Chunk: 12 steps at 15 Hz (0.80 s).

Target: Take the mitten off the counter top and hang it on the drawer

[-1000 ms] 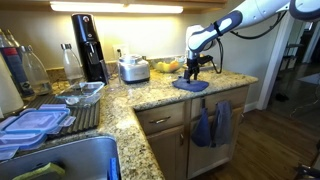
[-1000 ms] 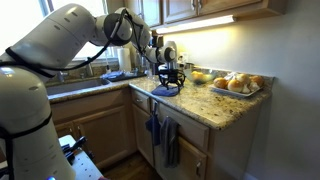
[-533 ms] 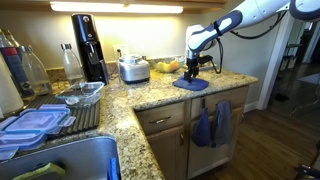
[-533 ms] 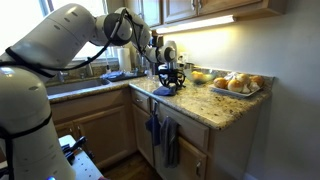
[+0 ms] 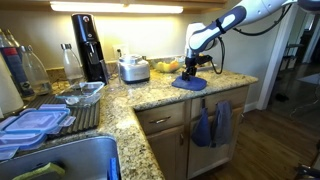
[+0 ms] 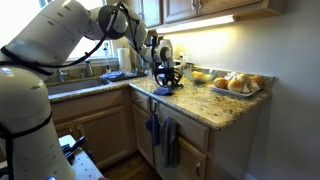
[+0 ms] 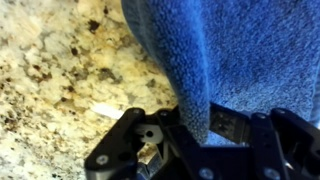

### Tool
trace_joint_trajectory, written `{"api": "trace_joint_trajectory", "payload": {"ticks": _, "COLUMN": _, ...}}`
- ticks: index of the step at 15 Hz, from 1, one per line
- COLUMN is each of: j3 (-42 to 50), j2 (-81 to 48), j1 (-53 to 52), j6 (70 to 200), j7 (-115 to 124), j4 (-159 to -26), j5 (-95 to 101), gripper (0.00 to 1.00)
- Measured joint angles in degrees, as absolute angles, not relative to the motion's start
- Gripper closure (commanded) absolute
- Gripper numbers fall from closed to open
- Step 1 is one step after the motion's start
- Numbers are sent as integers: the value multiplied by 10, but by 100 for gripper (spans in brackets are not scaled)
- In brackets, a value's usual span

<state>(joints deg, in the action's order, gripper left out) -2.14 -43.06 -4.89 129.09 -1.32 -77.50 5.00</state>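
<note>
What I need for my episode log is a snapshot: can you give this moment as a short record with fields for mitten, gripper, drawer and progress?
mitten: lying on the counter top, near its front edge
gripper: down at the mitten; wrist view shows blue fabric between its fingers; whether it is closed is unclear
drawer: closed, below the mitten
blue cloths: two, hanging below the counter edge
progress: mitten not lifted, not yet hung
</note>
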Motion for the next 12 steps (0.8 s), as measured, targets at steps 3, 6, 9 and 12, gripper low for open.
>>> {"api": "trace_joint_trajectory", "payload": {"ticks": 3, "j3": -21, "j2": -384, "j1": -62, "j6": 1335, "j7": 32, "j4": -838, "j5": 50, "gripper": 92}}
{"api": "trace_joint_trajectory", "payload": {"ticks": 6, "j3": -21, "j2": -329, "j1": -75, "j6": 1369, "j7": 63, "j4": -904, "j5": 50, "gripper": 92}}
{"api": "trace_joint_trajectory", "payload": {"ticks": 9, "j3": -21, "j2": -272, "j1": -87, "j6": 1410, "j7": 80, "j4": -976, "j5": 51, "gripper": 92}}
{"api": "trace_joint_trajectory", "payload": {"ticks": 12, "j3": -26, "j2": -222, "j1": -92, "j6": 1443, "j7": 80, "j4": -1049, "j5": 51, "gripper": 93}}
